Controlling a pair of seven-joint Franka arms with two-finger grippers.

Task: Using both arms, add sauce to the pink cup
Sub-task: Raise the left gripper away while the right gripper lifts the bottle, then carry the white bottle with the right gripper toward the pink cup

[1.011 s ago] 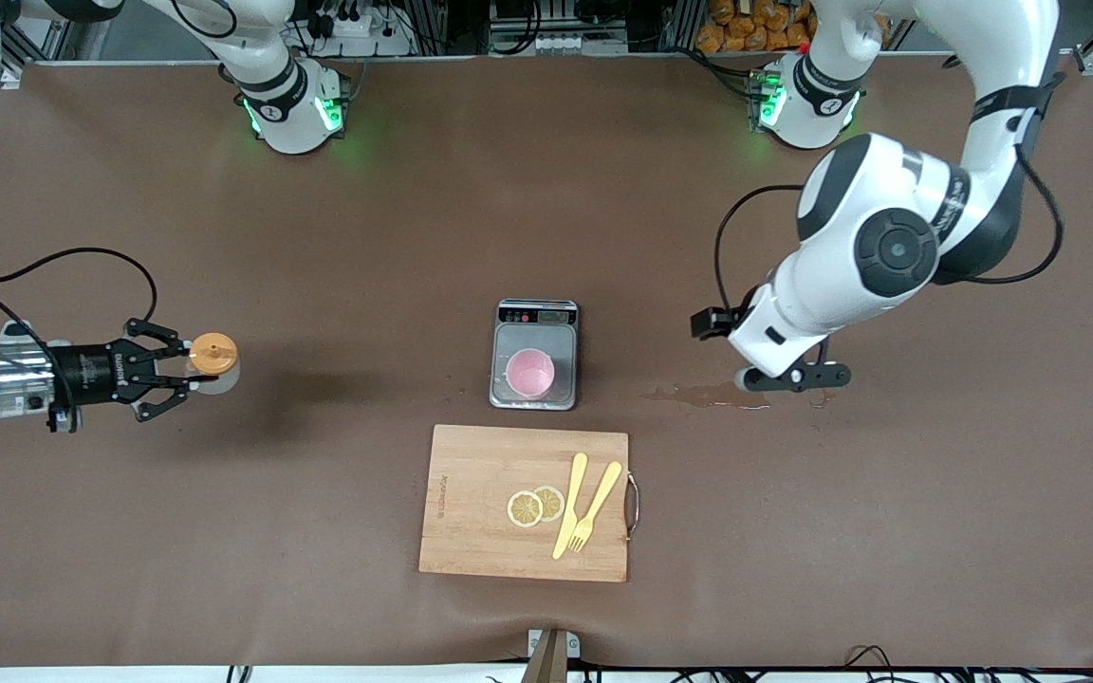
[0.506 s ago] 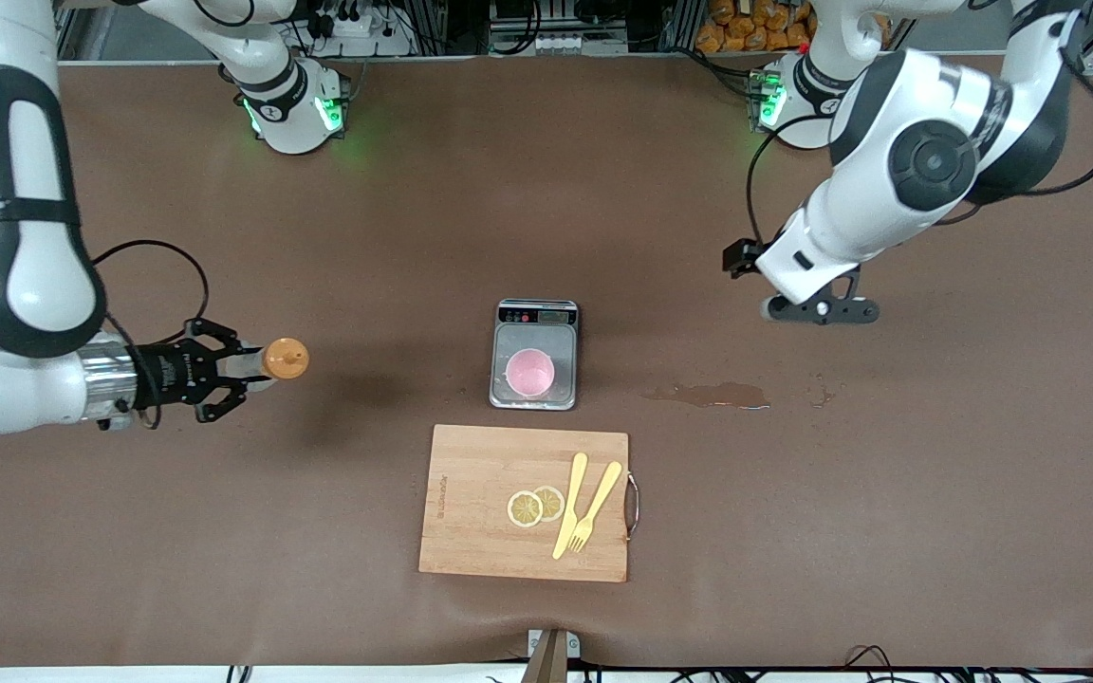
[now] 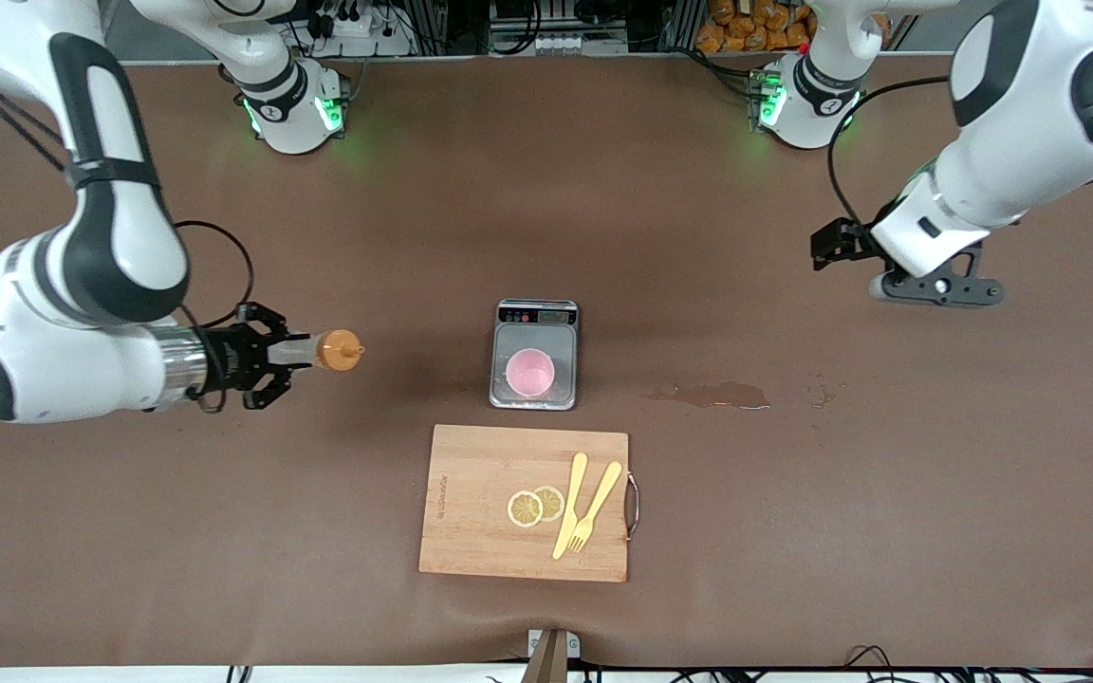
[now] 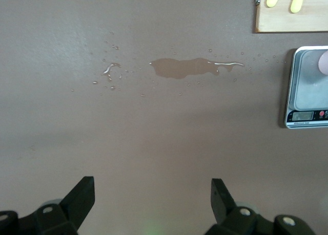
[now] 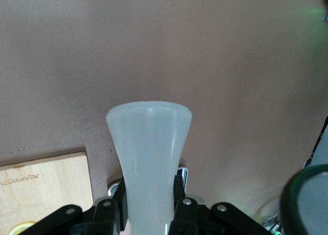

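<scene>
The sauce bottle [image 3: 324, 350], translucent with an orange cap, lies sideways in my right gripper [image 3: 288, 353], which is shut on it. Its thin nozzle points toward the scale. The bottle is over bare table on the right arm's side of the scale. In the right wrist view the pale bottle [image 5: 149, 143] sits squeezed between both black fingers [image 5: 110, 210]. The pink cup [image 3: 529, 371] stands upright on the steel scale plate [image 3: 512, 337]. My left gripper [image 3: 935, 289] hangs open and holds nothing, over bare table toward the left arm's end. Its fingers [image 4: 82, 194] stand wide apart.
A wooden cutting board [image 3: 471, 503] lies nearer the front camera than the scale, with two lemon slices [image 3: 535, 506], a yellow knife [image 3: 569, 505] and a fork [image 3: 596, 507]. A brown spill [image 3: 713, 395] marks the table between the scale and the left arm's end.
My right arm has carried the bottle toward the scale and tipped it sideways. My left arm has pulled away from the spill, toward its own end of the table, still open.
</scene>
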